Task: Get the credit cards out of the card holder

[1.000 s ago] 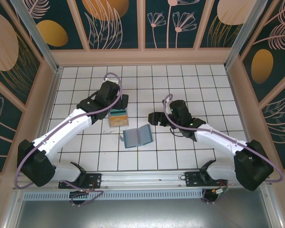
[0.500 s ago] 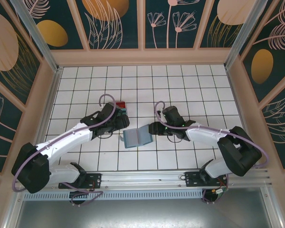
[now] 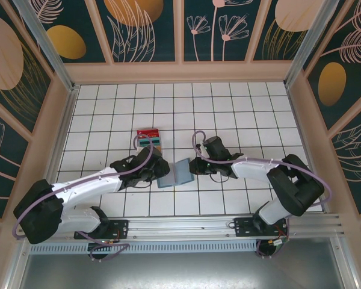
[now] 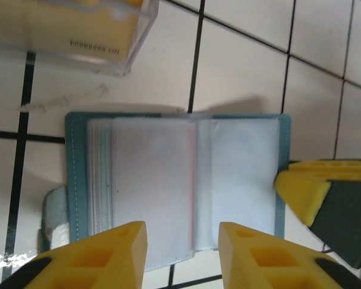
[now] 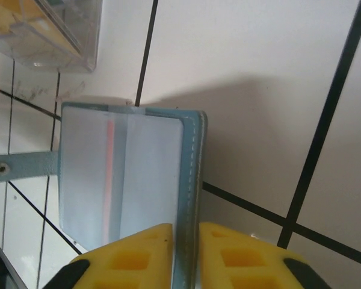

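Slate-blue card holder [image 3: 176,173] lying open on the white tiled floor [image 3: 228,108] between both arms, right gripper [image 5: 185,232] pinching its right edge, left gripper [image 4: 182,232] parted, hovering above its left half, credit cards [image 3: 148,138] stacked just behind.

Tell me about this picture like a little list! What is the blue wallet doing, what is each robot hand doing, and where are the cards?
card holder: blue, lying open on the table, clear sleeves showing
right gripper: shut, pinching one side edge of the card holder
left gripper: fingers apart, above the card holder's left half
cards: red and teal, on the table beyond the card holder, not touching it
table: white tiles with dark lines
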Available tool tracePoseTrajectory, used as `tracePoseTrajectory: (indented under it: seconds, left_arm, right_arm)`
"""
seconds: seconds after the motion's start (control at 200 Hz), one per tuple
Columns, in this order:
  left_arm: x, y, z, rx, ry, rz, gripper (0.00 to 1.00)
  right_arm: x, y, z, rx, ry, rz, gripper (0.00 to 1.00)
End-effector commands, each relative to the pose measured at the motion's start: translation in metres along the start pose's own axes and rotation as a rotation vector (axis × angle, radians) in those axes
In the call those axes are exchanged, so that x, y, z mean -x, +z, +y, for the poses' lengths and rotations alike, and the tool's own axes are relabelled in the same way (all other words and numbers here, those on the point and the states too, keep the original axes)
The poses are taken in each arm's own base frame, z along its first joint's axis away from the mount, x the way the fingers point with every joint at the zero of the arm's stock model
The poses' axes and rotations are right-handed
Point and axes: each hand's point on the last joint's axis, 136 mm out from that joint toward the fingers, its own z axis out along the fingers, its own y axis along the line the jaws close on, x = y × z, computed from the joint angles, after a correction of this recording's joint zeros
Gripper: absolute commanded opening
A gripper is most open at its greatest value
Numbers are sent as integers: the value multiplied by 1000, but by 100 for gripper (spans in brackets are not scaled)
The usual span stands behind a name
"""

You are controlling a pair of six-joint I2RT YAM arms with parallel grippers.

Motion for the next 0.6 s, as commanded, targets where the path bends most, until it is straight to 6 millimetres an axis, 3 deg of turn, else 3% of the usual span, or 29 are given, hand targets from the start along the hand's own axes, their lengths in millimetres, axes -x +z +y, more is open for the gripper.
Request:
tracePoseTrajectory:
  seconds: [0.0,0.185,0.591]
  left_arm:
    - [-9,6,5,-6,-35,18,35]
    - [-18,19,18,48,-22,52,28]
    - [-23,29,32,114,-8,68,28]
  right_arm:
    - [-8,5,3,29,-10,26,11]
    - [-8,6,3,32,-2,24,0]
    - [-10,7,4,33,1,25,0]
